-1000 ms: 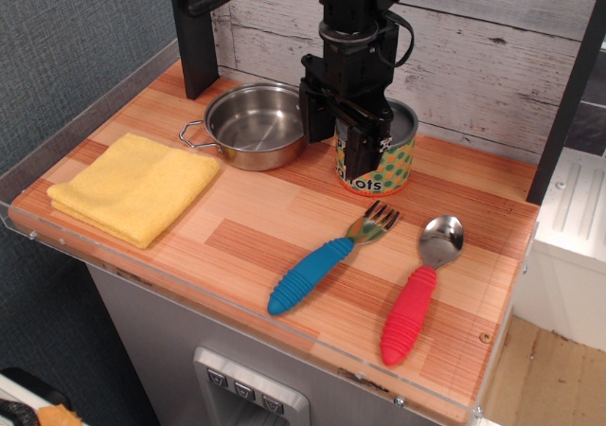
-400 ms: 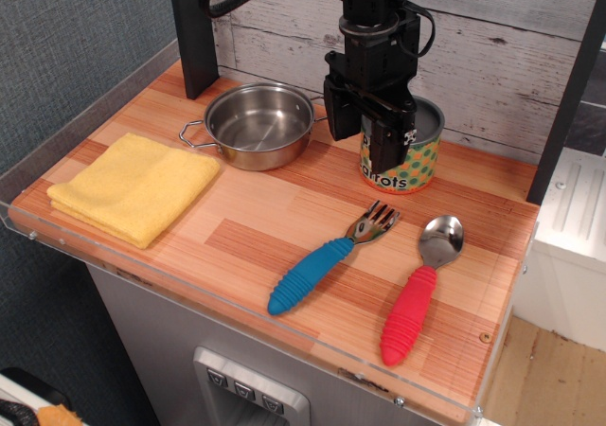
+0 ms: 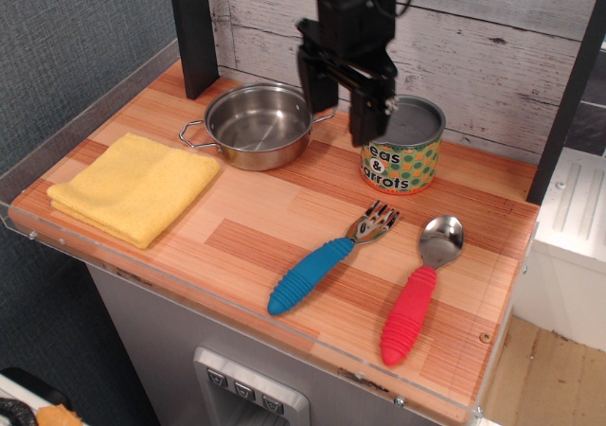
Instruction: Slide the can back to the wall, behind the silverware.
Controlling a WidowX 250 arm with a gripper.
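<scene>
The can (image 3: 402, 148) stands upright on the wooden tabletop close to the whitewashed plank wall (image 3: 492, 47), behind the silverware. The label shows green and orange dots and part of "peas & carrots". The fork with the blue handle (image 3: 328, 257) and the spoon with the red handle (image 3: 421, 286) lie in front of it. My gripper (image 3: 343, 99) hangs above the table just left of the can and apart from it. Its fingers are spread, with nothing between them.
A steel pot (image 3: 258, 125) sits left of the can, under the gripper's left side. A folded yellow cloth (image 3: 135, 186) lies at the left. A black post (image 3: 192, 30) stands at the back left, and a dark grey wall panel (image 3: 66, 38) is beyond.
The can slid right and back toward the wall, pushed by the open gripper. The gripper has since lifted and moved left, leaving the can standing.
</scene>
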